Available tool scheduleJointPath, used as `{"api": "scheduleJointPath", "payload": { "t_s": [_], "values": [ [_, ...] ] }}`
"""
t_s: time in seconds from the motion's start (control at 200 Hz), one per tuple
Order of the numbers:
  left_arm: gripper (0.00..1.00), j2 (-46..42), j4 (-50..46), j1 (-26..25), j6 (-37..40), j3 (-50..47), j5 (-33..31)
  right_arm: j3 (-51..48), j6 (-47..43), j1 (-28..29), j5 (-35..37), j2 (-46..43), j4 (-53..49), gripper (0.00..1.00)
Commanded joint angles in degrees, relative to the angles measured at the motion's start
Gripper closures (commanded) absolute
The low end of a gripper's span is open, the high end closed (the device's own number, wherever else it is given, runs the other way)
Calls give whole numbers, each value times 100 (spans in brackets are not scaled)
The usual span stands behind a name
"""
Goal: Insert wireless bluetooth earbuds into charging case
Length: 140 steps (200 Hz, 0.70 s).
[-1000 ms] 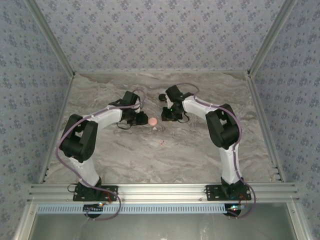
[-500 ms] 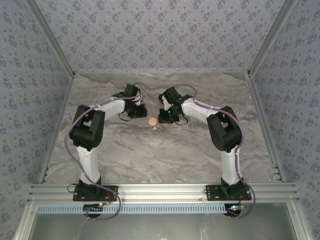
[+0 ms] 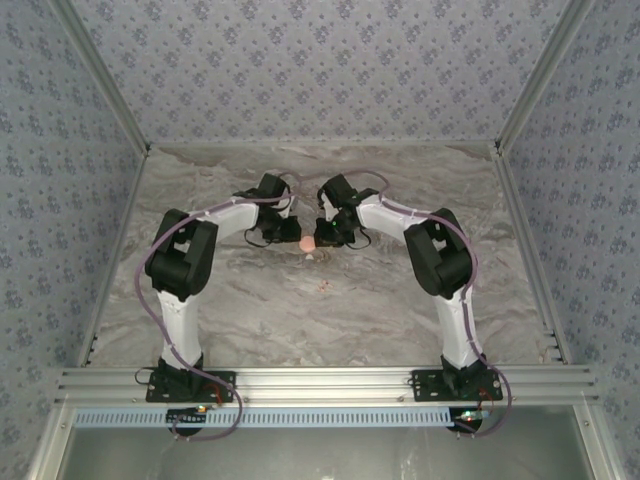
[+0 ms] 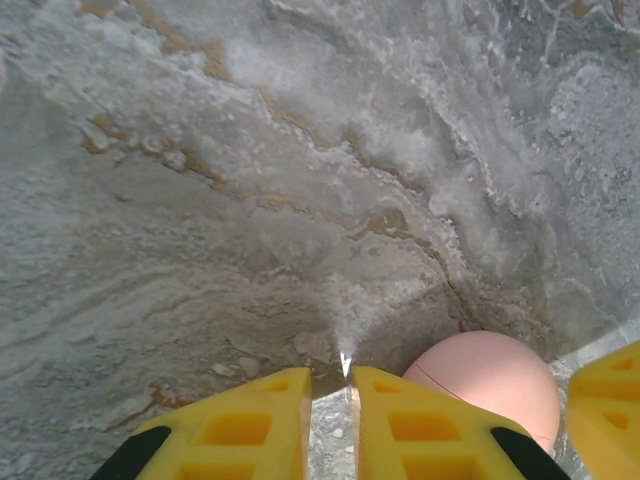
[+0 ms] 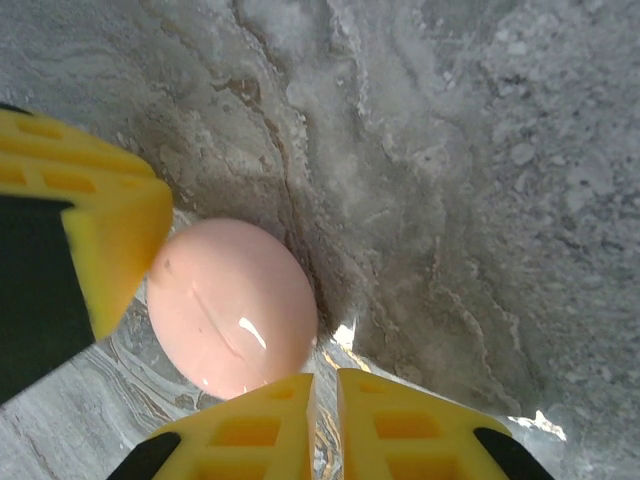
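The salmon-pink charging case point(image 3: 305, 243) lies lid-down and closed on the marble table, its seam visible in the right wrist view point(image 5: 232, 305). My left gripper point(image 3: 284, 233) sits just left of it, fingers nearly together with nothing between them point(image 4: 333, 385); the case point(image 4: 490, 385) lies beside its right finger. On the case's other side is my right gripper point(image 3: 326, 235), also shut and empty point(image 5: 326, 385), with the case touching or almost touching its left finger. The earbuds are out of view.
The left gripper's yellow finger point(image 5: 90, 235) stands against the case's far side in the right wrist view. A tiny pinkish speck point(image 3: 322, 285) lies on the marble table point(image 3: 300, 320) nearer the arm bases. Patterned walls enclose the table.
The left gripper has swung back and to the right up to the case. The right gripper has shifted left toward it. The case has stayed in place.
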Motion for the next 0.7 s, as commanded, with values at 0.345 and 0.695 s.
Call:
{"api": "scheduleJointPath", "payload": {
  "t_s": [0.345,0.695],
  "values": [
    [82,-441,-133,-249,-328,-497,-132,280,-67,-36,379,207,-388,85],
    [77,-1169,-23,-234,-530,-913,-556,-3,-140,-140,586,-274,-472,82]
  ]
}}
